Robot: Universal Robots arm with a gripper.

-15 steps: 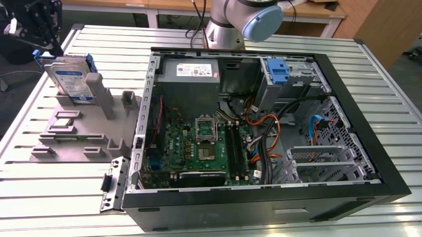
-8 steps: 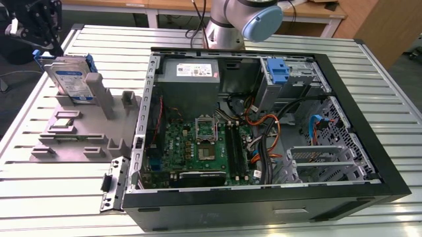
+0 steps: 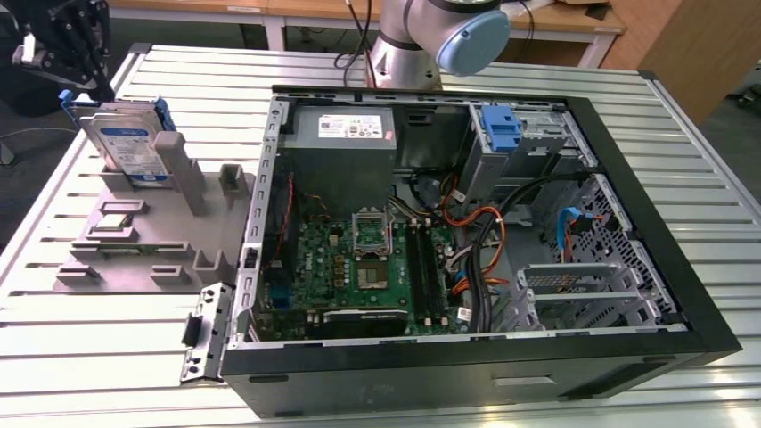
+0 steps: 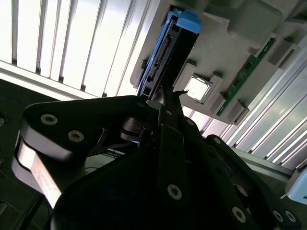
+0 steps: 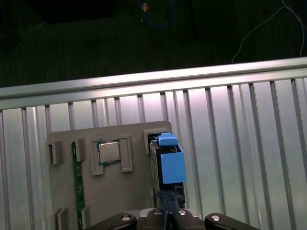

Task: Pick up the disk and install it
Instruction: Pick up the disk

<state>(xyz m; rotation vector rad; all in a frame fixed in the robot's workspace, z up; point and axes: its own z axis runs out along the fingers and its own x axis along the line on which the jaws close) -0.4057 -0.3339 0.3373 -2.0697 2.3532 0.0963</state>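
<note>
Grey plastic forms the parts fixture (image 3: 134,242) that lies on the ribbed aluminium bench (image 3: 107,357), along the bench's edge on the exterior view's left. The disk (image 3: 125,138) stands on edge in a slot at the fixture's far end, near the bench's far corner on that side. Its white-and-blue label faces the camera and its blue carrier shows at the upper corners.

The gripper (image 5: 166,197) hangs right over the disk's upper edge. In both wrist views its fingers are drawn together with barely a slit between them, and nothing is clamped there. The tips sit close to the disk's connector end. Whether they touch it cannot be told.

In the first wrist view the disk is seen edge-on, with a blue carrier tab uppermost. A processor chip (image 5: 109,152) sits in a square pocket of the fixture just beside it, and a green memory module (image 5: 74,191) lies along a groove further off.

An open computer case (image 3: 666,223) covers the middle of the bench, well apart from the disk. Its motherboard (image 3: 356,259) and power supply (image 3: 345,129) are exposed, and a blue bracket (image 3: 502,129) stands upright on the metal drive cage (image 3: 541,134) at the case's far side. The robot arm (image 3: 429,36) rises behind the case at the bench's far edge.
</note>
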